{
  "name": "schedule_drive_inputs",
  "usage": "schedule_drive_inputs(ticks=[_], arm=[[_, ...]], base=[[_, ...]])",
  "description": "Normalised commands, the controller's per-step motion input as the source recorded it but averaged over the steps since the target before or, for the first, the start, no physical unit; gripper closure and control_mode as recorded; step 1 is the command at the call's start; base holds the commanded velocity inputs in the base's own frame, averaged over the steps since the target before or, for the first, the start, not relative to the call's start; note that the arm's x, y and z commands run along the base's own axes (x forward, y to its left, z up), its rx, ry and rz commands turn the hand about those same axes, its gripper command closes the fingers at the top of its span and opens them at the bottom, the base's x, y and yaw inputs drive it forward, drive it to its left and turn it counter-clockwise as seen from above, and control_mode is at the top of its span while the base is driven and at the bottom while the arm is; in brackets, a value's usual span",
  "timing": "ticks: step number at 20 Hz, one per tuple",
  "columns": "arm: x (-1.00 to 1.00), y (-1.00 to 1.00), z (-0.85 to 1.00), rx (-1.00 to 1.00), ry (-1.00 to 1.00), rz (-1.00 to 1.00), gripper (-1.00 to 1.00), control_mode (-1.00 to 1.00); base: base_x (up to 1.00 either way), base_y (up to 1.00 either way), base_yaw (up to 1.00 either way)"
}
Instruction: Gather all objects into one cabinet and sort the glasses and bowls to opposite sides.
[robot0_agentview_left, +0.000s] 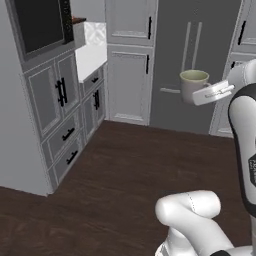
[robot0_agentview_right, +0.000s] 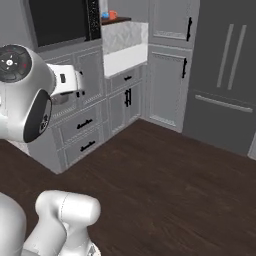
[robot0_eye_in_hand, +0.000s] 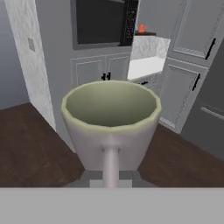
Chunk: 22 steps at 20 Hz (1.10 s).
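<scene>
One grey mug with an olive-green rim (robot0_agentview_left: 194, 86) hung in the air, carried upright by the claw (robot0_agentview_left: 204, 96), whose jaws were pinched together on the mug's handle; in the hand view the handle ran straight down from the mug's wall (robot0_eye_in_hand: 111, 127) into the claw (robot0_eye_in_hand: 111, 177), the open mouth of the mug facing up just above it. The mug sat directly ahead of the claw, touching it, well above the dark wooden floor (robot0_agentview_left: 120, 170) that lay far below. Beyond the claw and mug stood the grey panelled cabinets (robot0_eye_in_hand: 179, 89) with black bar handles, and a dark-screened oven or microwave (robot0_eye_in_hand: 100, 22) set into the cabinet wall further ahead and higher. To one side of that, past the claw in the distance, a white farmhouse sink (robot0_eye_in_hand: 146, 66) sat in a corner nook. Above that sink ran the dark brown shelf board (robot0_agentview_right: 116, 20), far from the claw, bearing an orange mug (robot0_agentview_right: 113, 15) and what seemed to be a small blue cup (robot0_agentview_right: 105, 15) beside it, though both were too small to make out clearly. A tall dark grey fridge (robot0_agentview_left: 200, 60) stood behind the mug in the left base view.
</scene>
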Motion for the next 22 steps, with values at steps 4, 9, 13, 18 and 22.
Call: schedule_drive_inputs(ticks=[4,9,13,18,22], arm=[[0.0,0.0,0.0,0.0,0.0,0.0,1.0,1.0],[0.0,0.0,0.0,0.0,0.0,0.0,1.0,1.0],[0.0,0.0,0.0,0.0,0.0,0.0,1.0,1.0],[0.0,0.0,0.0,0.0,0.0,0.0,1.0,1.0],[0.0,0.0,0.0,0.0,0.0,0.0,1.0,1.0]], base=[[0.97,-0.69,-0.07],[0.99,-0.34,-0.11],[1.0,-0.19,-0.09],[1.0,-0.16,-0.01],[1.0,-0.01,0.14]])
